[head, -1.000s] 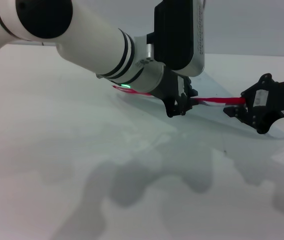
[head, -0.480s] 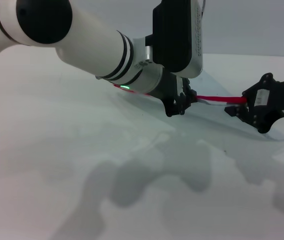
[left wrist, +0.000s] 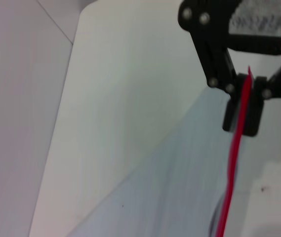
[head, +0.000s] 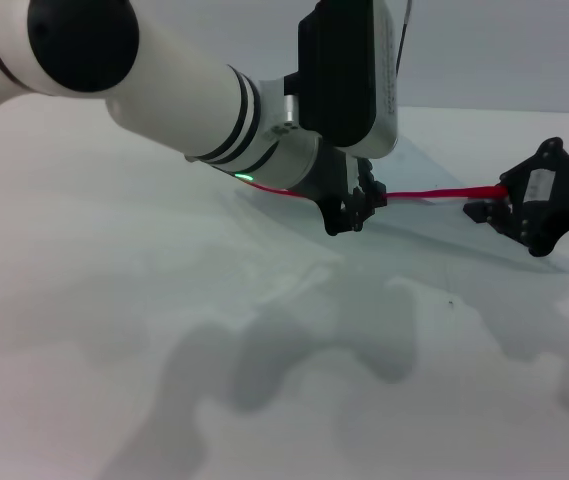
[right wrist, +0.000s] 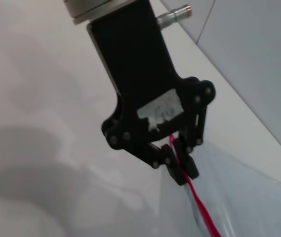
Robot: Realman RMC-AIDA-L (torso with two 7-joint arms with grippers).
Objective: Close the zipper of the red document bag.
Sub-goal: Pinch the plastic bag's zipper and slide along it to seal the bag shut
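Note:
The red document bag [head: 434, 232] is held up off the table by its zipper as a translucent pale pouch. Its zipper [head: 429, 194] runs as a thin, taut red line in front of the pale film. My left gripper [head: 350, 212] is shut on the zipper partway along; the right wrist view shows the left gripper [right wrist: 182, 170] pinching the red strip [right wrist: 199, 203]. My right gripper [head: 482, 211] is shut on the zipper's right end; in the left wrist view the right gripper [left wrist: 242, 121] clamps the strip [left wrist: 234, 168]. The slider is hidden between fingers.
The white table [head: 114, 300] stretches bare to the left and front, crossed by arm shadows. My left forearm [head: 194, 100] reaches across above the bag's left part. A pale wall stands behind the table.
My left gripper slid a little left along the zipper and my right gripper drew right. The slack, gaping stretch between them has become a straight thin red line.

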